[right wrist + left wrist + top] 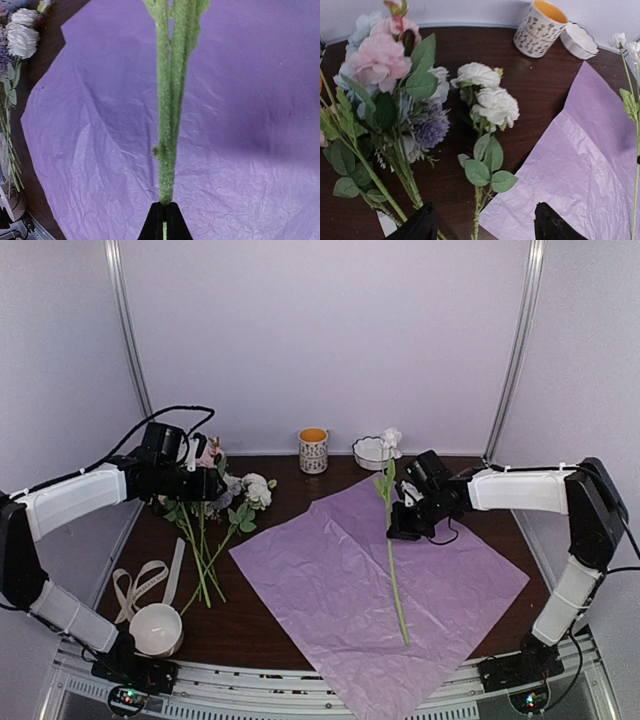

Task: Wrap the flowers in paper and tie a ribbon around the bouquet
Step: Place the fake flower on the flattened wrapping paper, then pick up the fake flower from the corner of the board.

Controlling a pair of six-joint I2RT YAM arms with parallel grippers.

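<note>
Green flower stem (165, 125) sits clamped in right tool (163, 220) over the paper (250, 175); left tool (485, 224) gapes.

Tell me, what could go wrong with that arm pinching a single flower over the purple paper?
The right gripper holds the thin stem only at its fingertips, so the flower might slip or twist. The stem's long free end seems to lie on the paper, so dragging it could wrinkle or shift that light sheet. The white bloom sits close to the white dish, so a swing may nudge the dish.
</note>
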